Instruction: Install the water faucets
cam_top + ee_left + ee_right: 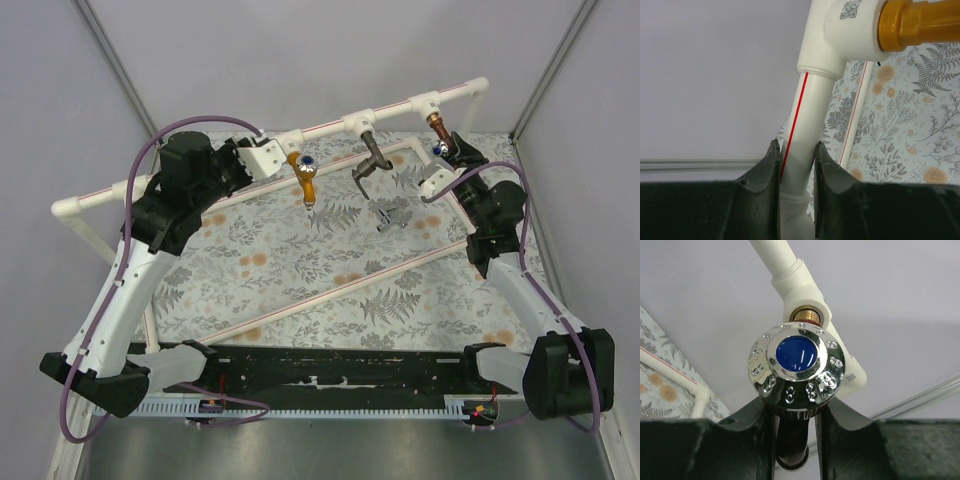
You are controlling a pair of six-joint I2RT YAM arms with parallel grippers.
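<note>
My right gripper is shut on the reddish-brown faucet at the right T-fitting of the white pipe frame. In the right wrist view the gripper clamps the faucet's dark body below its chrome knob with a blue cap. The brass thread sits at the fitting's mouth. A golden-orange faucet hangs from the left fitting and a dark grey faucet from the middle one. A silver faucet lies on the mat. My left gripper is shut on the white pipe beside the golden-orange faucet.
The white pipe frame runs along the back and down the left side, with a diagonal pipe across the floral mat. Grey walls close in at the back and both sides. A black rail spans the near edge.
</note>
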